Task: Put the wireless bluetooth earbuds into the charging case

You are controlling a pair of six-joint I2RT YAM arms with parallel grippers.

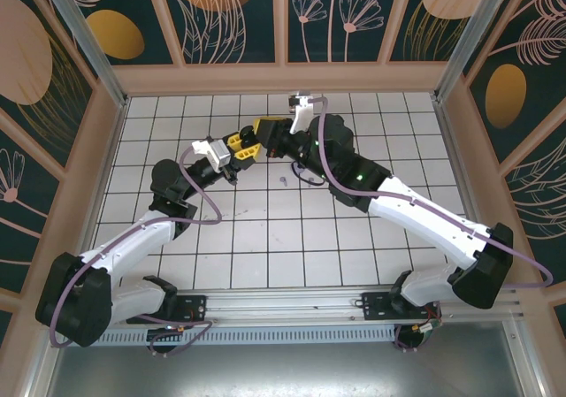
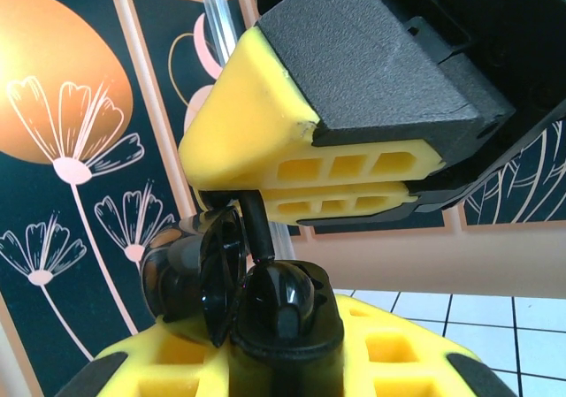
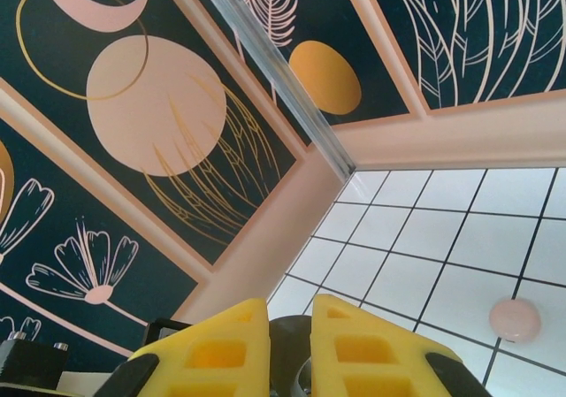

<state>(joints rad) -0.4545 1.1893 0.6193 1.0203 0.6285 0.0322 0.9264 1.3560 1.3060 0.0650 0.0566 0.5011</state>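
A: Where are the grippers?
B: Over the far middle of the tiled table (image 1: 292,238). Left gripper (image 1: 246,147) just left of right gripper (image 1: 268,141), tips meeting.
A: Case?
B: Charging case (image 2: 274,309) sits between the left gripper's fingers (image 2: 177,355). Right gripper's fingers (image 2: 354,163) directly above it, earbud (image 2: 255,225) running from their tips down to the case.
A: Anything on the tiles?
B: Small piece (image 1: 282,181) nearer the tips than the bases, slightly right. Round disc (image 3: 516,319) on a tile, right of the right gripper's fingers.
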